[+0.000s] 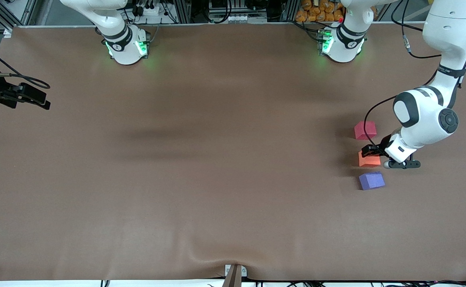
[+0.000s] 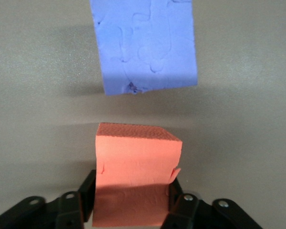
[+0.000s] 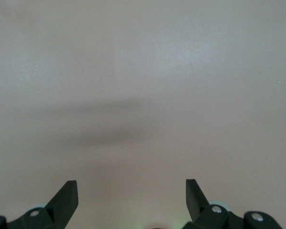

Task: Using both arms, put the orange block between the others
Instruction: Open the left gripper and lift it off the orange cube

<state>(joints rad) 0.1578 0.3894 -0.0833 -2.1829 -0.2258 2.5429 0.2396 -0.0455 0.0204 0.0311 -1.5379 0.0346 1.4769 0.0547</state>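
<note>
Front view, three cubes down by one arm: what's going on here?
The left arm's end effector is down at the orange block, its fingers on either side of it. The block sits on the table between the pinkish-red cube and the purple cube, in a line with gaps, at the left arm's end of the table. Whether the block is gripped or just released can't be told. The right arm waits at its own end, end effector open over bare table.

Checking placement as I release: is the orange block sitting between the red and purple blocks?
Yes: in the front view the orange block lies in line between the red block and the purple block, apart from both.
</note>
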